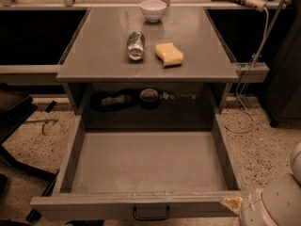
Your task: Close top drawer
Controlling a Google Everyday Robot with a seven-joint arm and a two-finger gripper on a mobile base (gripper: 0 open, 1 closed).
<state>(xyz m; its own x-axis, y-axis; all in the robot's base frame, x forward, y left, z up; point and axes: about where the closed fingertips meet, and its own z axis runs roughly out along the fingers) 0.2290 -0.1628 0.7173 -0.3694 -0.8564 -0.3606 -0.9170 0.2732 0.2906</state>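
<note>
The top drawer (148, 161) is pulled far out of the grey cabinet toward me, and its long shallow tray is empty. Its flat grey front panel (94, 206) runs along the bottom of the view, with a small dark loop handle (151, 214) at its centre. My gripper is out of view. Only a white rounded part of my arm (275, 201) shows at the bottom right, next to the right end of the drawer front.
On the cabinet top (94, 55) are a white bowl (154, 9), a can (136, 45) lying on its side and a yellow sponge (169, 54). Dark items (113, 100) lie in the recess behind the drawer. A cable (244, 102) hangs at right; black legs (23, 126) stand at left.
</note>
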